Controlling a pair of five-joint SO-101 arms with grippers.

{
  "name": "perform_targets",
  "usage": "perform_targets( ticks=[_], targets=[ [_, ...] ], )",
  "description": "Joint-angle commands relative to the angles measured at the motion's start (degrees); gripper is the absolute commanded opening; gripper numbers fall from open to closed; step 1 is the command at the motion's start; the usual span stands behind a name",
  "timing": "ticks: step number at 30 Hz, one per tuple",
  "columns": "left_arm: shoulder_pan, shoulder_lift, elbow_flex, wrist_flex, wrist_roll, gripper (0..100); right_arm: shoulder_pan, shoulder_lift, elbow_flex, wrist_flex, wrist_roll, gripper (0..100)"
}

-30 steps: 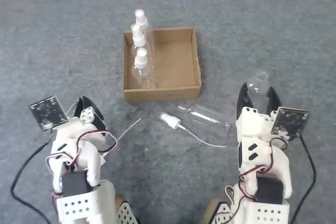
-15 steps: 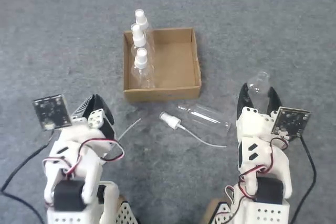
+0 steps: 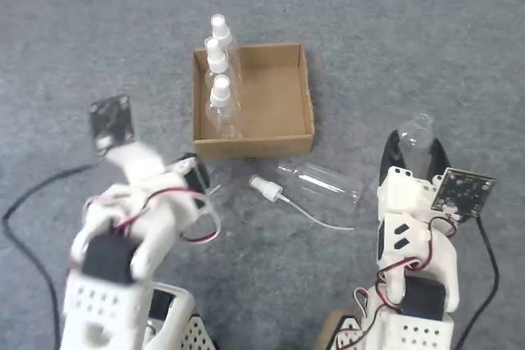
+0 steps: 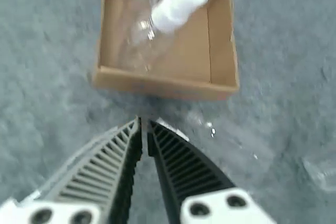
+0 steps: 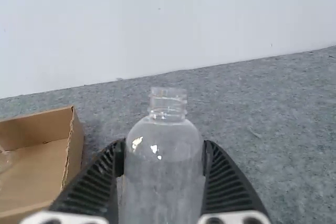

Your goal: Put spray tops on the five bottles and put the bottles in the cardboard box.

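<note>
**High view:** Three capped bottles (image 3: 220, 92) stand inside the box (image 3: 275, 96) against one wall. Just in front of the box lie a loose bottle (image 3: 324, 184) and a spray top (image 3: 264, 187) trailing its thin tube.

**Left wrist view:** The left gripper (image 4: 143, 125), fingers all but pressed together and empty, tips down just before the box's front wall.

**Right wrist view:** Off to the box's side, the right gripper (image 5: 164, 149) clamps an open-necked held bottle (image 5: 168, 109) upright by its body. The plastic looks light, slick and easily dented. The top is probably best taken by its stiff head.
</note>
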State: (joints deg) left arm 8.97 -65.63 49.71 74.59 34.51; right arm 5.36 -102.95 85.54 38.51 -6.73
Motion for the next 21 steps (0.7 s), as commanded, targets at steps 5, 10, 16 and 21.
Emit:
perform_targets(
  ticks=[5,10,16,21],
  targets=[
    [8.0,19.87,-6.81,-2.46,12.75,6,0.57,-1.01,-0.18,-1.71,-0.7,0.9],
    [10.81,25.32,-6.73,-5.63,16.79,18,0.4,-1.01,-0.18,-1.8,-0.62,0.9],
    [11.96,30.42,-6.73,-9.58,20.22,19,0.4,-1.1,-0.26,-1.8,-0.35,0.9],
    [12.13,36.13,-6.73,-11.6,20.31,19,0.4,-1.1,-0.26,-2.68,-0.35,0.9]
  ],
)
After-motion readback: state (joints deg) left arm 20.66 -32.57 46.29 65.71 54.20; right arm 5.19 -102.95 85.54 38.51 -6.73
